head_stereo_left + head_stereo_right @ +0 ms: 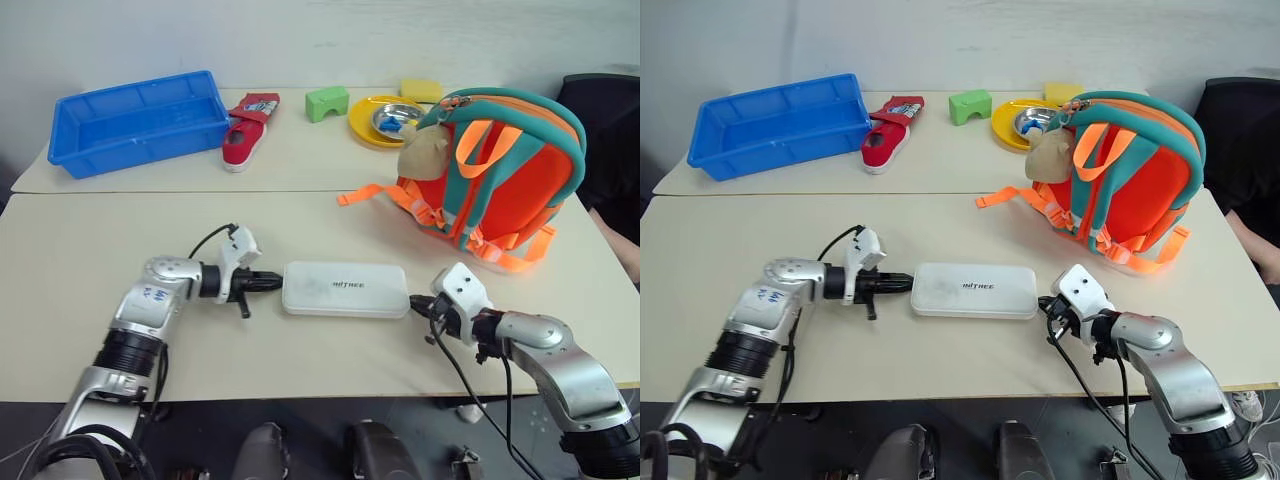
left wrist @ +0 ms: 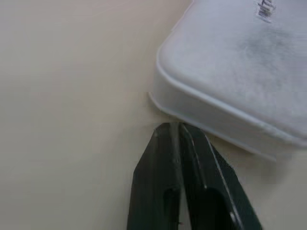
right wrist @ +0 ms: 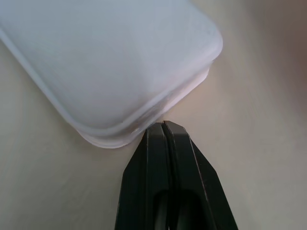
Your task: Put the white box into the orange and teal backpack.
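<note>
The white box (image 1: 345, 289) lies flat on the near table, its long side running left to right, with small dark lettering on top. My left gripper (image 1: 275, 282) is at its left end, the black fingers (image 2: 158, 163) pressed together, tips just short of the box's corner (image 2: 230, 81). My right gripper (image 1: 415, 303) is shut at the right end, its tips (image 3: 163, 123) against the box's rim (image 3: 110, 72). Neither holds anything. The orange and teal backpack (image 1: 500, 170) stands upright at the back right, a beige plush toy (image 1: 425, 155) hanging on its left side.
On the far table sit a blue tray (image 1: 140, 120), a red shoe (image 1: 245, 135), a green block (image 1: 327, 102), a yellow plate (image 1: 365, 125) with a metal bowl (image 1: 395, 117), and a yellow block (image 1: 421, 90). Orange straps (image 1: 365, 195) trail left of the backpack.
</note>
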### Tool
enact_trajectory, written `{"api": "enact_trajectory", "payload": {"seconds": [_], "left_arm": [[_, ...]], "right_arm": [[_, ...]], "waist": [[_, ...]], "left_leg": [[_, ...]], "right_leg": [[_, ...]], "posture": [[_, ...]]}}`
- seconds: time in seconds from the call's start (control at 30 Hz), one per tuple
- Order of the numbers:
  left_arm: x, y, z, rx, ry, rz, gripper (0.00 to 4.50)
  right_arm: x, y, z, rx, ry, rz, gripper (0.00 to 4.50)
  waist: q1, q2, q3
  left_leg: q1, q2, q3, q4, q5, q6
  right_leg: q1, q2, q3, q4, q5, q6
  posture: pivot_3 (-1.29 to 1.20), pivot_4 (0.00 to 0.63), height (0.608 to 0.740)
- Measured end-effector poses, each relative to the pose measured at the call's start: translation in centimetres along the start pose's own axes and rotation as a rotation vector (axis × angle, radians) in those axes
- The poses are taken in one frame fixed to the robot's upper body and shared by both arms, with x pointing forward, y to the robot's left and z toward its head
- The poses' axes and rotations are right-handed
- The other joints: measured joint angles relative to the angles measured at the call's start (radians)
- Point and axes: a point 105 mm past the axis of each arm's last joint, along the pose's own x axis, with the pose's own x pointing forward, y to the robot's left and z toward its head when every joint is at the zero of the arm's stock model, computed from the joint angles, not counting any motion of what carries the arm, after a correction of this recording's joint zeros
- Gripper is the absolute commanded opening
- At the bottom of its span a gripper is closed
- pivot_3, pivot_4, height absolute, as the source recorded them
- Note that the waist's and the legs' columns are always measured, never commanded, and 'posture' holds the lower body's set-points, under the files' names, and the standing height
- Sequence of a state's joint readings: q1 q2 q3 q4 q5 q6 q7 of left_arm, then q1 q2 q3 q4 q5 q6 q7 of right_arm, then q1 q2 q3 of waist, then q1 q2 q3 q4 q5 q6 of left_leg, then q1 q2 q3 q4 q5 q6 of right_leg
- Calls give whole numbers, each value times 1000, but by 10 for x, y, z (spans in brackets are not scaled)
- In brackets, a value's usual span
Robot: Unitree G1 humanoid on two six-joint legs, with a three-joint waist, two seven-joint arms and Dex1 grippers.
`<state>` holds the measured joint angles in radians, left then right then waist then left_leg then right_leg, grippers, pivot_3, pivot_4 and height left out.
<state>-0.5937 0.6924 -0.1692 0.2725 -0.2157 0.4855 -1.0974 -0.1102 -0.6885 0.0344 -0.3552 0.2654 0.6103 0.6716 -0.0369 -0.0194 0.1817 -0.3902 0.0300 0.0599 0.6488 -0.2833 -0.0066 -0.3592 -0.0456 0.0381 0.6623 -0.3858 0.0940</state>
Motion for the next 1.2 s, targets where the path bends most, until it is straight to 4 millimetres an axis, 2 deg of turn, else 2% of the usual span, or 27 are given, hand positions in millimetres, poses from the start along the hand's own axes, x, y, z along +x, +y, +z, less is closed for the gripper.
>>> {"api": "enact_trajectory", "payload": {"seconds": [0.1, 0.23, 0.33, 0.37, 0.43, 0.7, 0.87, 1.1, 1.2], "left_arm": [[-24, 9, -7, -65, 69, -9, 2151], [-30, 10, -3, -251, 58, -65, 3358], [-32, 0, 4, -459, 34, -154, 4301], [-31, -5, 6, -534, 26, -187, 4471], [-24, -11, 10, -640, 18, -225, 4471], [10, -30, 23, -785, 13, -270, 4471], [38, -35, 38, -840, -40, -300, 4471], [58, -44, 49, -883, -98, -361, 4471], [65, -49, 52, -924, -105, -400, 3912]], "right_arm": [[-2, -2, -1, -7, 9, -2, 0], [-2, -2, 0, -16, 2, 3, 0], [-2, -3, -1, -21, 4, -1, 0], [-2, -3, -1, -21, 4, -2, 0], [-2, -4, -1, -21, 6, -3, 0], [-2, -6, -3, -32, 6, -12, 0], [-1, -8, -3, -44, 6, -22, 0], [0, -9, -2, -49, 5, -25, 0], [0, -9, -2, -50, 3, -24, 0]], "waist": [[0, 0, 0], [7, 0, 0], [7, 0, 0], [7, 0, 0], [7, 0, 0], [14, 0, 0], [33, 0, 0], [36, 0, 0], [34, 0, 0]], "left_leg": [[0, 0, 0, 0, 0, 1], [-1, 0, 0, 1, -2, 3], [-1, 0, -1, 1, -2, 3], [-2, 0, -1, 1, -2, 3], [-2, 0, -1, 1, -1, 3], [-1, -1, -3, 3, 0, 0], [-1, -2, -4, 6, 0, 0], [-1, -2, -4, 7, 0, -1], [-2, -2, -4, 7, 1, -1]], "right_leg": [[0, 0, 0, 0, 0, -1], [0, 0, 0, 0, 0, -1], [0, 0, -1, 0, 0, -1], [-1, -1, -1, 1, -1, -1], [0, -1, -1, 1, -1, -1], [2, -2, -2, 0, -1, -1], [3, -2, -2, 1, 0, -1], [3, -2, -3, 1, 0, -1], [3, -1, -3, 1, 0, -1]], "posture": [[0, 150, 740], [0, 150, 740], [0, 150, 740], [0, 150, 740], [0, 150, 740], [0, 150, 740], [0, 150, 740], [0, 150, 740], [0, 150, 740]]}}
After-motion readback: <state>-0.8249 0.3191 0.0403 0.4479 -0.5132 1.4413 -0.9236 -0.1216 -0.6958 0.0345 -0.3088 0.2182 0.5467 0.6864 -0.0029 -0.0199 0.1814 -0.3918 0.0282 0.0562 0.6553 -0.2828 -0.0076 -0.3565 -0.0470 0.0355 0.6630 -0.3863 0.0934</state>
